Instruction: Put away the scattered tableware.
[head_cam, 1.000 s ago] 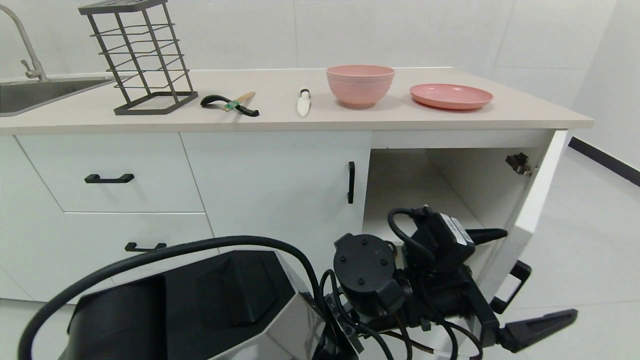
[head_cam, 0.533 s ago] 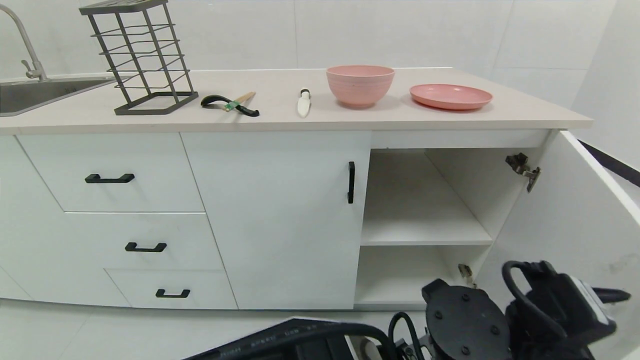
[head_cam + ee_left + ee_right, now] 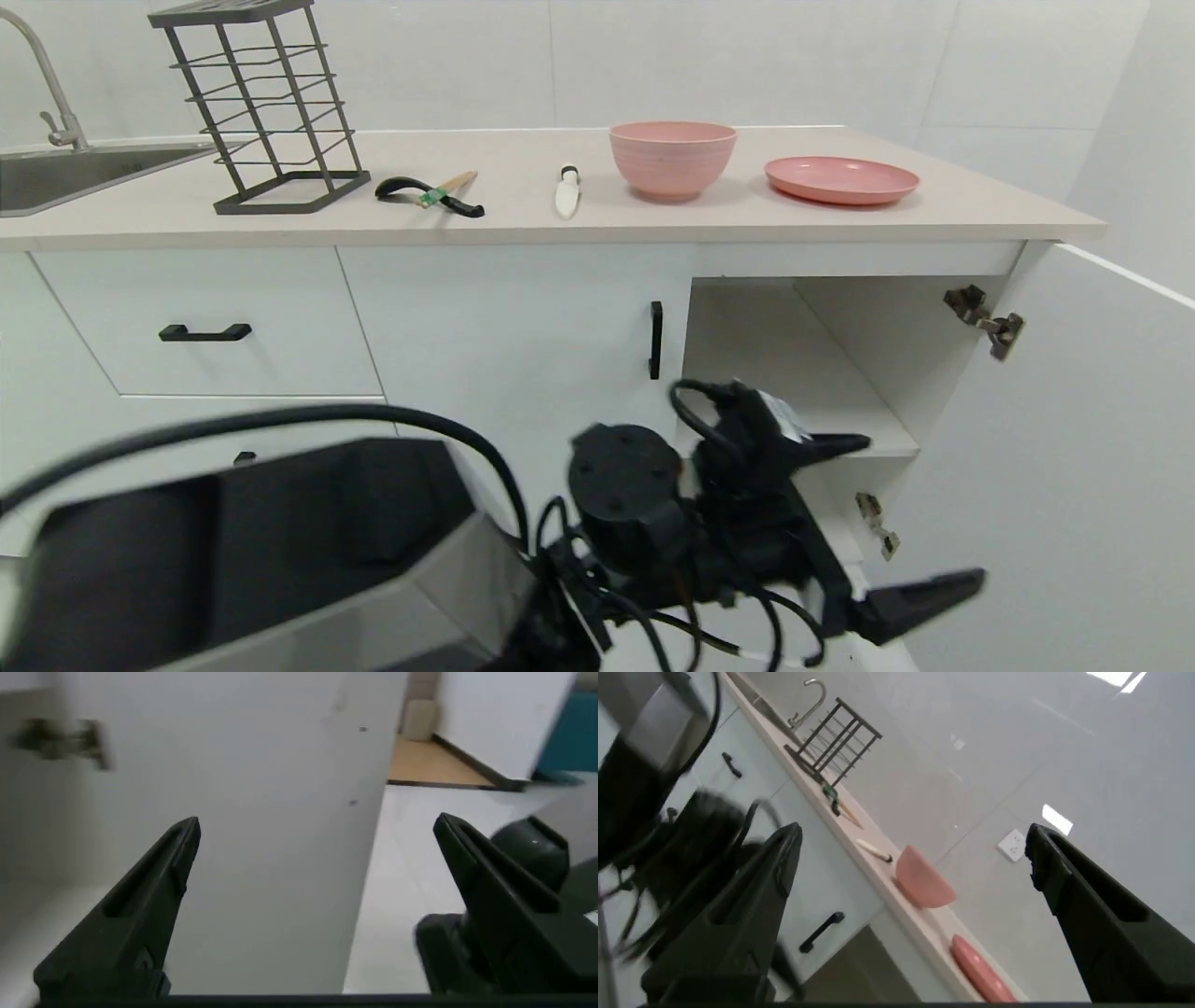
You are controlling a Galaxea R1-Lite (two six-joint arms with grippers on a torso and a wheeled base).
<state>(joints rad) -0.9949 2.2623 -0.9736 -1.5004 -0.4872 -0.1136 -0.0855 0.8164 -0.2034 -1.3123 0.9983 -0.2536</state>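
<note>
Tableware lies wholly on the bench [image 3: 980, 219], none of it stowed: the pink bowl [image 3: 672, 159], the pink plate [image 3: 842, 179] near it, the white knife [image 3: 567, 193], and the black-handled tool [image 3: 429, 194] beside the wire rack [image 3: 261, 112]. We note that the cabinet door [image 3: 1074, 467] stands wide open, exposing the shelf [image 3: 784, 392] (the likely destination, in our judgement), so access is prepared while every transfer is left to do. The left pincer [image 3: 924, 509] hangs released before the open cabinet, below the bench edge, and the right pincer [image 3: 913, 835] is likewise released, grasping nothing.
</note>
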